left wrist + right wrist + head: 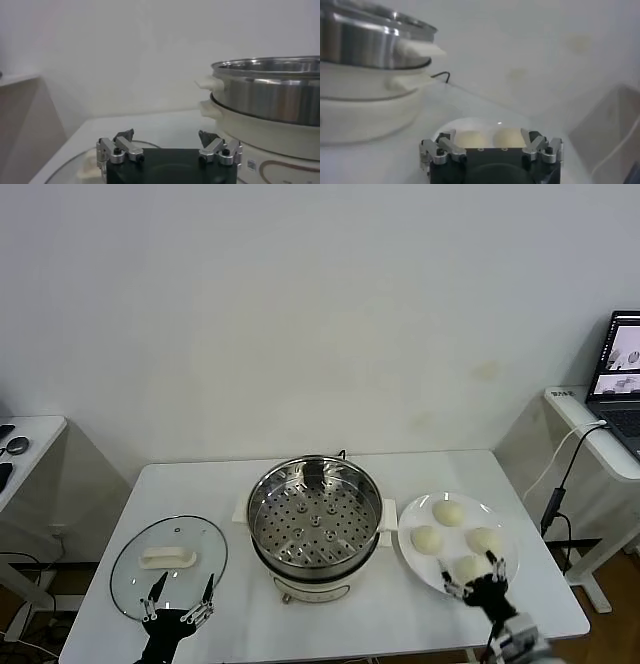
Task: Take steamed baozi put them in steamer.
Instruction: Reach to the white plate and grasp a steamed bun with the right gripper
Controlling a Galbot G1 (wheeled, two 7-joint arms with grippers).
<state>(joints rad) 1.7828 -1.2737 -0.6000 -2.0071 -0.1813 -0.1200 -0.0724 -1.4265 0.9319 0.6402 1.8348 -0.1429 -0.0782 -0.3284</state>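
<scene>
Several pale round steamed baozi lie on a white plate to the right of the steamer, a shiny steel pot with a perforated floor and nothing in it. My right gripper is open at the plate's near edge, over the nearest baozi. Its wrist view shows the right gripper gripping nothing, with two baozi just beyond the fingertips. My left gripper is open and idle above the near edge of the glass lid; in its own view the left gripper is empty.
A round glass lid with an oblong white handle lies flat to the left of the steamer. The steamer's wall rises close beside the left gripper. A side table with a laptop stands at the far right.
</scene>
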